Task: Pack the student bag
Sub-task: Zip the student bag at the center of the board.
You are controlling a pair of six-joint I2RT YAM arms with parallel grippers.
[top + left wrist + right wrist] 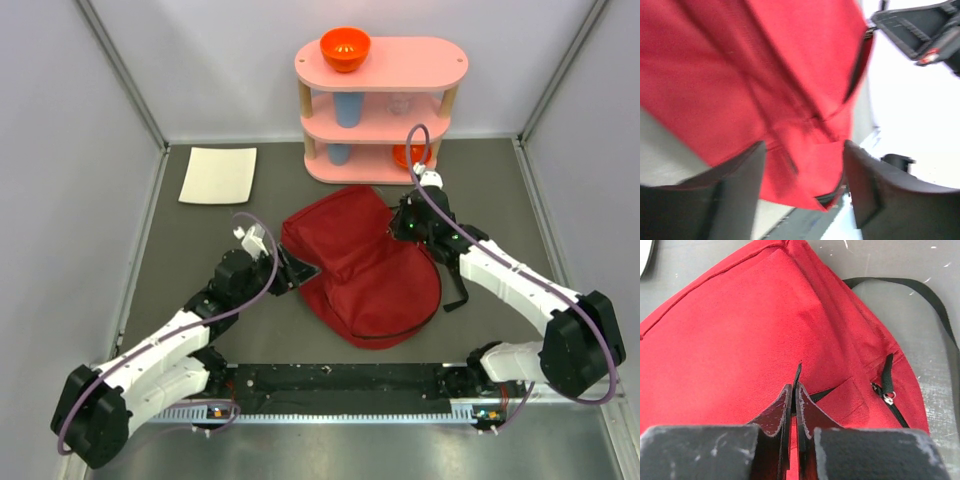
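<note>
Red bag [365, 270] fabric sits right between the tips of the spread left pincer [804, 150]; right pincer [794, 389] is pressed together on a thin black tab [798, 371].

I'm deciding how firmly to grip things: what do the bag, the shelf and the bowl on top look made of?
The bag looks like soft woven fabric, matte: a fine twill weave, creases and stitched seams show. The shelf is probably painted wood, with smooth pink boards on pale round posts. The bowl is likely plastic, an even bright orange with a slight sheen.
</note>
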